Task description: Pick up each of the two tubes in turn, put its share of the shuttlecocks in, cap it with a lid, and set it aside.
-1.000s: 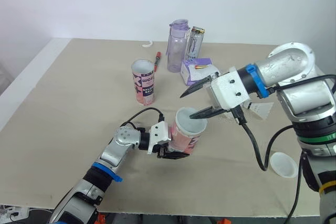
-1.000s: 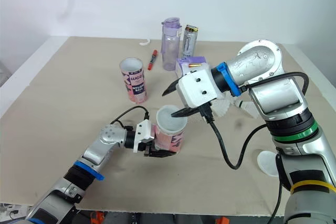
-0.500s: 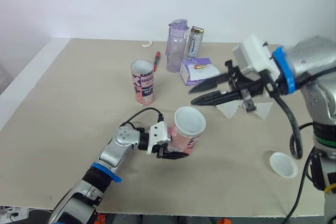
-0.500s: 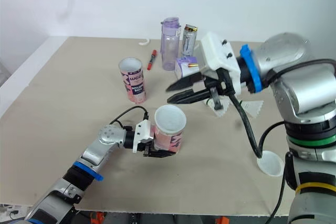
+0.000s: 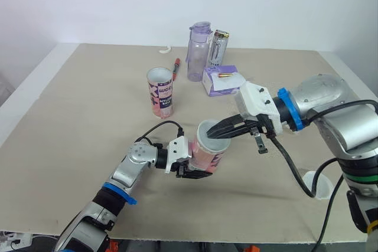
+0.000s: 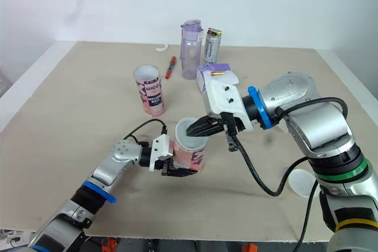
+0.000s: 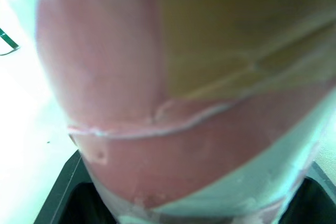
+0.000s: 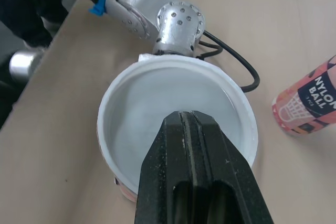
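Note:
My left gripper [image 5: 194,162] is shut on a pink tube [image 5: 210,153], holding it tilted just above the table with its white-lidded mouth [image 8: 131,124] facing up and to the right. My right gripper [image 5: 216,135] is shut, its black fingers [image 8: 194,145] pressed together with their tips at the tube's mouth. I see nothing between them. The tube's wall [image 7: 157,77] sits close against the left wrist camera. A second pink tube [image 5: 160,91] stands upright and open farther back on the left. A white lid [image 5: 316,184] lies at the front right.
At the back of the beige table [image 5: 88,122] stand a purple bottle [image 5: 199,51] and a can [image 5: 219,48], with a purple box [image 5: 221,79] in front of them. A red pen [image 5: 177,66] lies beside the bottle. My right arm's cable hangs toward the lid.
Half a second ago my right gripper was open and raised to the right above two shuttlecocks. It has come back down to the tube's mouth and shut. The left arm kept still.

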`<action>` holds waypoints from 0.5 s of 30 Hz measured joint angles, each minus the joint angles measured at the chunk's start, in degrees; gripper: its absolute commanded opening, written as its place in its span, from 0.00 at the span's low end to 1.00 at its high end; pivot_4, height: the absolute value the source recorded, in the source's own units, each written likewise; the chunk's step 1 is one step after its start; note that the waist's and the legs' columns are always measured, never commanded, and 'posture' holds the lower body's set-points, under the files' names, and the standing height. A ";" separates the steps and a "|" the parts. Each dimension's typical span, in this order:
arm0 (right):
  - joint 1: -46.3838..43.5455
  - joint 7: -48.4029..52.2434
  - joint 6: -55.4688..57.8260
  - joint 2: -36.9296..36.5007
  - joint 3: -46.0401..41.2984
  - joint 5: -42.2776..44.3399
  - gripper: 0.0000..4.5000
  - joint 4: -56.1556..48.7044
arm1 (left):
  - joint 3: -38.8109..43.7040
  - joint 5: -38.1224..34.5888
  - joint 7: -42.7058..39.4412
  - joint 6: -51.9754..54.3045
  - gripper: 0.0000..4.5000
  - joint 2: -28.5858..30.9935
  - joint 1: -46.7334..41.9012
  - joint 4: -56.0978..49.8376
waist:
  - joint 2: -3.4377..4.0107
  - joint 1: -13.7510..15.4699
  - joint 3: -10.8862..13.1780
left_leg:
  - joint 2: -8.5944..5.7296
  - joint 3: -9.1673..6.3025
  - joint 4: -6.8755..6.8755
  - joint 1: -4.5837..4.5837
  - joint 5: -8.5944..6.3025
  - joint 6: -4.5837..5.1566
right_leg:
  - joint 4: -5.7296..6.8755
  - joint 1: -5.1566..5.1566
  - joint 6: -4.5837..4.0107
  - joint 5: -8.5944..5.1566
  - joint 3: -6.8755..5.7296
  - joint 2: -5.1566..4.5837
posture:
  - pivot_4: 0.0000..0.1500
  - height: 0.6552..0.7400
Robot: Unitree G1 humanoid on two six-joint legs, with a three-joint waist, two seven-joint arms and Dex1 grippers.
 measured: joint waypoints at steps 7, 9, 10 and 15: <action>-0.10 -0.40 -0.95 1.28 1.47 -1.99 0.02 1.68 | 0.31 0.00 0.36 0.61 0.62 0.09 0.28 0.21 | -0.09 -0.06 -0.24 | 0.14 0.01 -0.03 0.38 -0.01 -0.01 | 0.00 0.03 -0.07 0.01 0.00 0.06 | 1.00 1.00; -0.24 -0.99 0.36 1.79 1.61 -2.00 0.02 1.73 | 0.50 -0.01 0.35 0.61 0.62 0.15 0.31 0.31 | -0.16 -0.07 -0.35 | 0.21 0.01 -0.04 0.44 -0.01 -0.02 | 0.00 0.05 -0.10 0.03 0.01 0.08 | 1.00 1.00; -0.52 -1.28 2.01 2.20 1.68 -1.99 0.02 1.76 | 0.57 -0.02 0.36 0.61 0.62 0.21 0.33 0.41 | -0.17 -0.07 -0.42 | 0.28 0.01 -0.04 0.50 -0.01 -0.02 | 0.00 0.07 -0.13 0.05 0.01 0.09 | 1.00 1.00; -2.47 -3.45 11.31 4.80 1.89 -1.35 0.02 2.16 | 1.47 -0.14 0.34 0.64 0.62 0.25 0.40 1.15 | -0.18 -0.21 -0.46 | 0.57 0.04 -0.10 0.78 -0.04 -0.07 | -0.01 0.08 -0.32 0.17 -0.01 0.08 | 1.00 1.00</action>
